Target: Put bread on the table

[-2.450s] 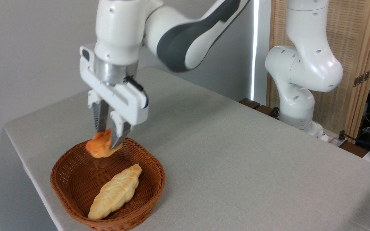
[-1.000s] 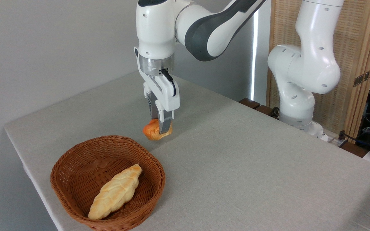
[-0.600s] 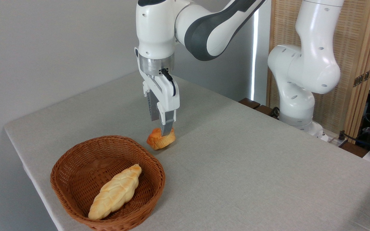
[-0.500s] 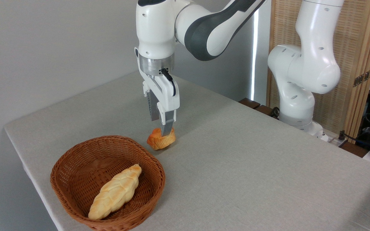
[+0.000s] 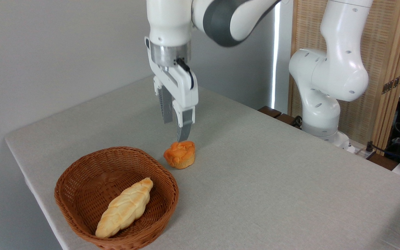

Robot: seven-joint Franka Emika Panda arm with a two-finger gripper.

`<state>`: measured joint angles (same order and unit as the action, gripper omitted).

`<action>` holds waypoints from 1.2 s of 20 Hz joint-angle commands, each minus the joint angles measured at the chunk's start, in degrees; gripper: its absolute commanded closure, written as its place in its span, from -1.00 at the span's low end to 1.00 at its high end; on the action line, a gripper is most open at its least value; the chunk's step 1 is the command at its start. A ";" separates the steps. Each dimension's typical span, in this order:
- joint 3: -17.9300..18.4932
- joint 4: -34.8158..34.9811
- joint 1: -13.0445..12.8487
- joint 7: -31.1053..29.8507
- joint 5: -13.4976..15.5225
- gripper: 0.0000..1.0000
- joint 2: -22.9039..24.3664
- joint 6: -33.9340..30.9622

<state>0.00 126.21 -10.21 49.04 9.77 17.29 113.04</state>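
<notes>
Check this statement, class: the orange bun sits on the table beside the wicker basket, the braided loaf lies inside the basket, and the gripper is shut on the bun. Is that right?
One part is wrong. The camera view shows the gripper open and raised just above the orange bun, not shut on it. The bun does sit on the table beside the wicker basket, with the braided loaf inside.

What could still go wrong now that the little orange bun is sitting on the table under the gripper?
The gripper hangs open just above the bread, so a sideways or downward move could clip it and knock it over. The bread also rests close to the basket, so a nudge leftward might roll it against the rim.
</notes>
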 commanded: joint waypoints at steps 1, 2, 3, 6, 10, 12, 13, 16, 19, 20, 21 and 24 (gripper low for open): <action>1.40 -14.81 1.86 -4.99 -2.38 -1.00 -6.98 -10.62; 1.93 -18.94 1.86 -7.01 -4.04 -1.00 -9.26 -12.73; 1.93 -22.29 1.86 -8.77 -5.45 -1.00 -11.38 -13.71; 2.98 -29.60 1.86 -10.11 -6.17 -1.00 -15.43 -13.81; 4.48 -31.03 1.86 -10.19 -6.08 -1.00 -15.88 -14.24; 4.57 -31.03 1.86 -10.20 -6.17 -1.00 -15.88 -15.30; 4.57 -31.03 1.86 -10.20 -6.17 -1.00 -15.88 -15.82; 4.57 -31.03 1.86 -9.93 -7.04 -1.00 -15.88 -18.99; 4.57 -31.03 1.86 -9.85 -7.05 -1.00 -15.88 -18.99; 4.57 -31.03 1.86 -9.67 -7.05 -1.00 -15.88 -18.99; 4.57 -31.03 1.86 -9.58 -7.05 -1.00 -15.88 -18.99; 4.48 -31.03 1.95 -9.49 -6.96 -1.00 -15.70 -18.99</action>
<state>4.07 96.20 -7.81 39.80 3.67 1.49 95.66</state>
